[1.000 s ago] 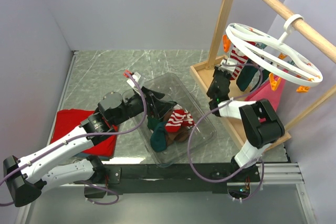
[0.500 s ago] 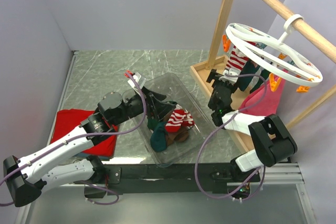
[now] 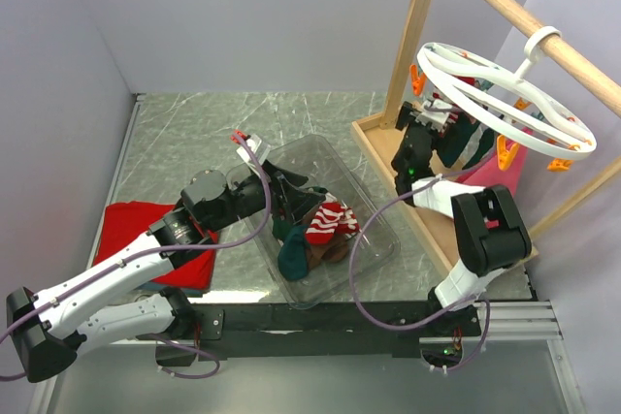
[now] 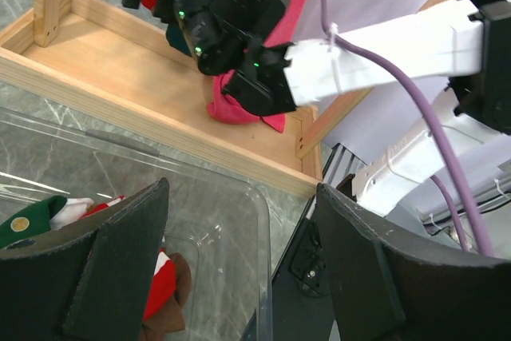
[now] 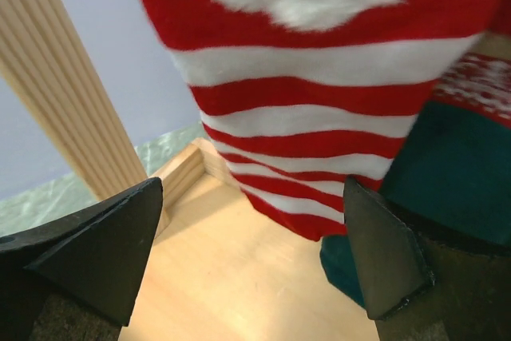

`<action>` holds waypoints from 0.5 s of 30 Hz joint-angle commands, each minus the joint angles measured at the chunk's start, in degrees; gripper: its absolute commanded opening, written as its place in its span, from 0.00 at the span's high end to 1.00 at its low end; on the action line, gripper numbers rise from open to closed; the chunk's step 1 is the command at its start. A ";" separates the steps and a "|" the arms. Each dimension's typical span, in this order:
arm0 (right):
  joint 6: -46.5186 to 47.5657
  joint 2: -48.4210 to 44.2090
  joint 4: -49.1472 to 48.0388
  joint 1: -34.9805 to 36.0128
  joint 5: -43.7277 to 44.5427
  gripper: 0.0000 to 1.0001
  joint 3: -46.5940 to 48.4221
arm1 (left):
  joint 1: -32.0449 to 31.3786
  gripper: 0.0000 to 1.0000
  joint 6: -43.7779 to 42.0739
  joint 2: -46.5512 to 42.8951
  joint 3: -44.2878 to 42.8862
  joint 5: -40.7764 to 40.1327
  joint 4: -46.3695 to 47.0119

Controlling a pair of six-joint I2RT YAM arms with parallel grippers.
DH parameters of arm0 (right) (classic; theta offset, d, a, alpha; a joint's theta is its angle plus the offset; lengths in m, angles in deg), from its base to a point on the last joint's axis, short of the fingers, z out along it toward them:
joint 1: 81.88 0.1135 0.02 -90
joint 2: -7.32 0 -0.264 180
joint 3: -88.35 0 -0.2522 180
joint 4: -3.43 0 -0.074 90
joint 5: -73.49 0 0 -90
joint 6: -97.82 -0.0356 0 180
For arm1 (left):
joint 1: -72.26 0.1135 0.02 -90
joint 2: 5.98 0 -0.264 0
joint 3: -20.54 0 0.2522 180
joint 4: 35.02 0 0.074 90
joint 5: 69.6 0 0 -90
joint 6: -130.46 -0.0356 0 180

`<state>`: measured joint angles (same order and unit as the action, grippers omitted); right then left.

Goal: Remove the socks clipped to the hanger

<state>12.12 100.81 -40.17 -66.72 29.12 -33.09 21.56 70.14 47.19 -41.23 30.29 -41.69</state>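
The white ring hanger (image 3: 529,99) hangs by its hook from the wooden rail. A red-and-white striped sock (image 5: 319,93), a dark green sock (image 5: 455,173) and a pink sock (image 3: 509,179) are clipped under it. My right gripper (image 3: 434,123) is open just below the striped sock. In the right wrist view, the sock's lower end hangs between and beyond the right gripper's (image 5: 251,253) fingers, untouched. My left gripper (image 3: 296,196) hovers open and empty over the clear bin (image 3: 380,239). Several removed socks (image 3: 325,225) lie in that bin. In the left wrist view, the left gripper (image 4: 239,261) frames the bin's corner.
The wooden rail frame (image 3: 417,16) stands on a shallow wooden base (image 3: 374,138) at the right. Orange pegs (image 3: 506,150) dangle from the ring. A folded red cloth (image 3: 136,225) lies at the left, under my left arm. Grey walls close in on the left and back.
My right gripper has gone from shut to wide open. It has shifted a little at the same height, to the striped sock's lower end. The left arm has not moved.
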 commanded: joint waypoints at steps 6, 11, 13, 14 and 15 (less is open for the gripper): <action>6.78 8.02 -4.60 -1.71 0.16 0.07 9.34 | -0.02 0.21 0.30 1.76 -0.07 2.06 2.93; 7.39 8.81 -6.18 -3.11 -0.80 0.27 10.13 | -0.02 0.21 -0.05 1.94 -0.24 1.54 2.66; 8.53 9.16 -7.23 -3.29 -0.98 0.51 10.22 | -0.10 0.21 -0.23 2.20 -0.33 1.62 2.58; 8.80 9.08 -7.58 -3.29 -0.72 0.60 10.22 | -0.10 0.21 -0.14 2.29 -0.51 1.71 2.58; 8.89 8.81 -8.02 -3.29 -0.71 0.66 10.22 | -0.02 0.21 -0.05 2.55 -0.59 1.89 2.58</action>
<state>19.00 109.16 -43.02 -69.52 28.26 -25.20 21.56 70.11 49.29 -41.23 31.12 -41.27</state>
